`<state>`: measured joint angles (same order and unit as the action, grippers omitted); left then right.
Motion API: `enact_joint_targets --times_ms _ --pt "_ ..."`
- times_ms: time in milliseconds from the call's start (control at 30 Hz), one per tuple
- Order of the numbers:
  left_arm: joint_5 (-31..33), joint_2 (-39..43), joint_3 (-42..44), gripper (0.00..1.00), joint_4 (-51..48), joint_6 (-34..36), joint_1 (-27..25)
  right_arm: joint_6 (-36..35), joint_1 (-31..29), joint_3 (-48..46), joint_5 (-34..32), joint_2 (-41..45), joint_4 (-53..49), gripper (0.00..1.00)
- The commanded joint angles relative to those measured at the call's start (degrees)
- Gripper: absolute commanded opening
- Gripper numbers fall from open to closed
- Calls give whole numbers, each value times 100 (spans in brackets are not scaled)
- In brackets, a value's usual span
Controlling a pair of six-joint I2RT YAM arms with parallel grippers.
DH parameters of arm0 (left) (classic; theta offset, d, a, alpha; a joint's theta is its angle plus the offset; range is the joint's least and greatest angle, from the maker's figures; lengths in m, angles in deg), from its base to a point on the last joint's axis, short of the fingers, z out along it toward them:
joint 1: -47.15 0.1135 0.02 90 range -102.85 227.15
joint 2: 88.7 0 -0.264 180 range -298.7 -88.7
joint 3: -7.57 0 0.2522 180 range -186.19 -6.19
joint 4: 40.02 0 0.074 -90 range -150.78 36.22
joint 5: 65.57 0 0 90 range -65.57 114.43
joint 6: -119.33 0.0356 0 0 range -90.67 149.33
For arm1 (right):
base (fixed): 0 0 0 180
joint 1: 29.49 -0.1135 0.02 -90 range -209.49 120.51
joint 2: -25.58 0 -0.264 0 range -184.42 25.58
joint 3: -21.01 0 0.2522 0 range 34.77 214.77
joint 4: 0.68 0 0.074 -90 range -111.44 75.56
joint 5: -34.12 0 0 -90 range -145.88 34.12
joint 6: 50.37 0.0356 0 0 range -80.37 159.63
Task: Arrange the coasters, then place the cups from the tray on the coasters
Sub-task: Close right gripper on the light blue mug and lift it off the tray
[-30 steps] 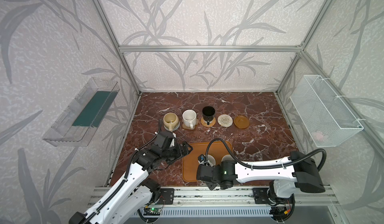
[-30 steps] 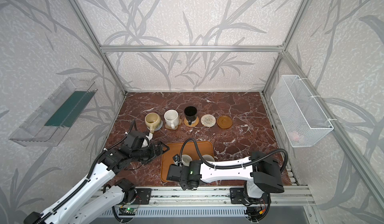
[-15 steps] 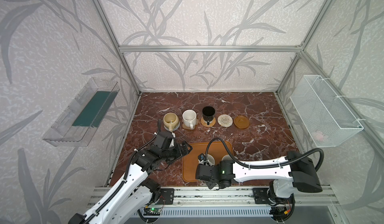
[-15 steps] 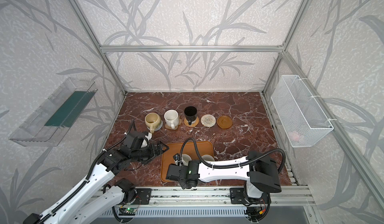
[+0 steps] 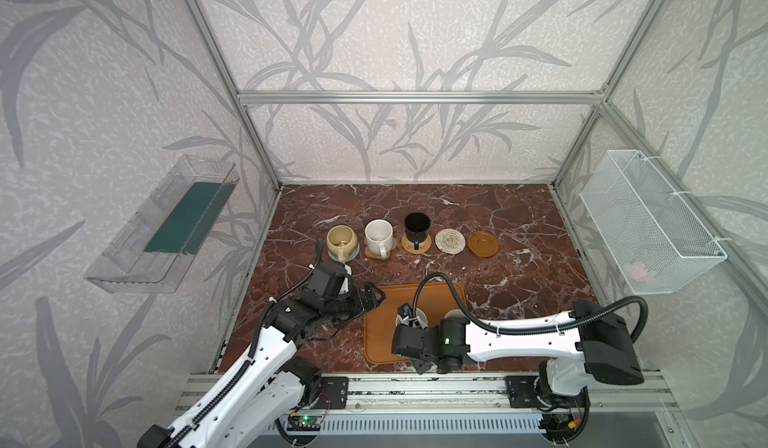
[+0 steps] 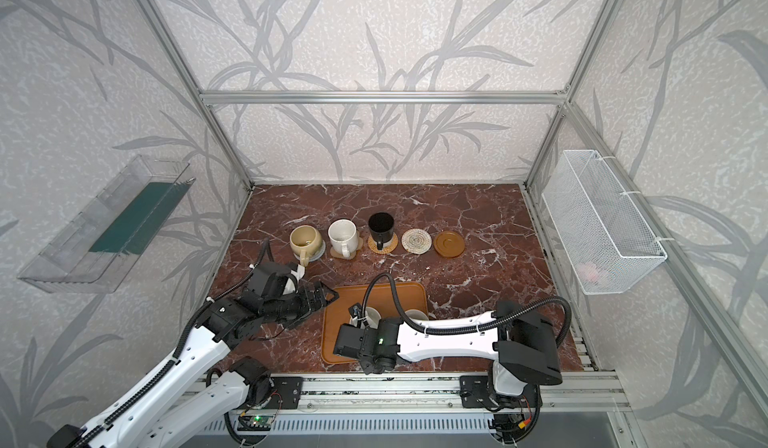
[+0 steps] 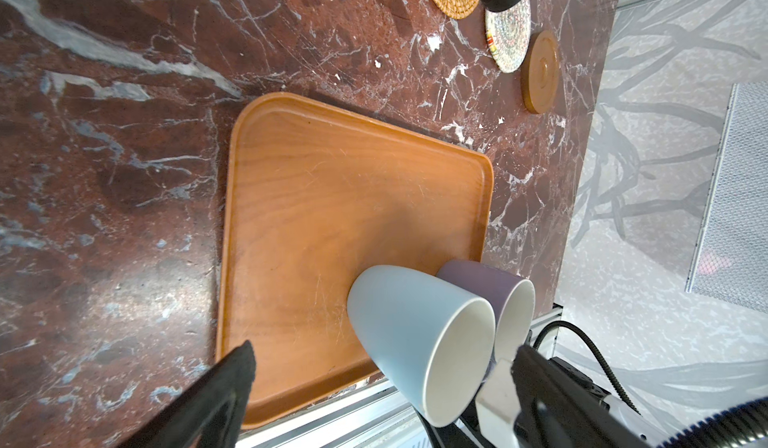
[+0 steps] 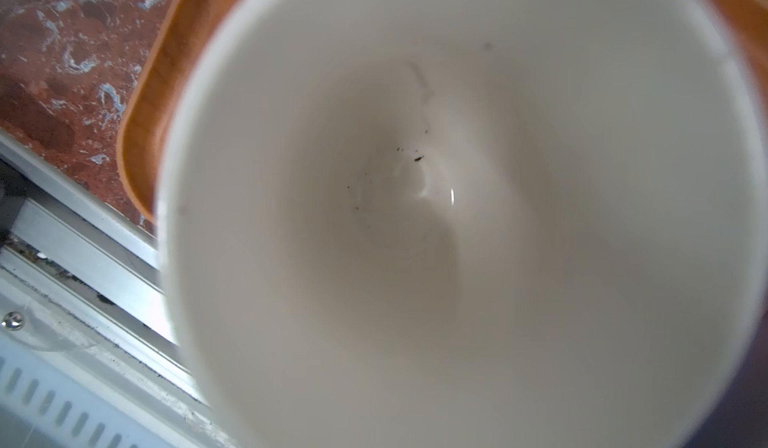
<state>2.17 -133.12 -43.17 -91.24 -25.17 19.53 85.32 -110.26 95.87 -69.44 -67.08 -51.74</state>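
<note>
- Right tool (image 5: 409,322) hangs over the light-blue cup (image 7: 399,325), at the rim. Its fingertips are hidden, so whether it is clenched on the cup cannot be told. Its wrist view looks straight into the cup's white inside.
- Likely risk: lifting on a half-made hold would let the cup slip or tip back onto the tray (image 7: 332,176).
- The lavender cup (image 7: 478,277) stands just beside the light-blue one, perhaps touching it. A sideways pull could drag or topple it.
- The left tool (image 5: 372,296) is released and empty, by the tray's far corner on its own side. A carry swung that way could clip it.
- In the far row, the beige-yellow cup (image 5: 341,240), speckled white cup (image 5: 378,236) and black cup (image 5: 417,225) each stand on a coaster.
- The rope coaster (image 5: 450,241) and wooden disc (image 5: 483,243) are bare.
- The rope coaster lies just beside the rattan coaster (image 5: 424,247) under the black cup. A careless descent could knock that cup, and an off-centre landing would leave the new cup half on the counter (image 5: 519,217).
</note>
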Motion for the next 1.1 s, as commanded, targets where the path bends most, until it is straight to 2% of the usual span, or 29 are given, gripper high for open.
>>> enact_joint_targets --times_ms 0,200,500,700,900,1067 --pt "-143 37 112 99 154 -139 31 31 42 -23 -151 -41 14 27" --pt "3 83 28 99 -44 -25 43 22 54 -47 -120 -76 67 24" --pt "121 179 13 99 -215 -4 38 -16 71 -29 -116 -94 75 11" --pt "138 145 -56 99 -250 45 39 -38 69 -30 -177 -16 91 9" --pt "123 153 -56 99 -212 12 38 -105 74 0 -217 80 164 1" --pt "108 210 -47 99 -132 -59 46 -127 64 -6 -328 215 172 0"
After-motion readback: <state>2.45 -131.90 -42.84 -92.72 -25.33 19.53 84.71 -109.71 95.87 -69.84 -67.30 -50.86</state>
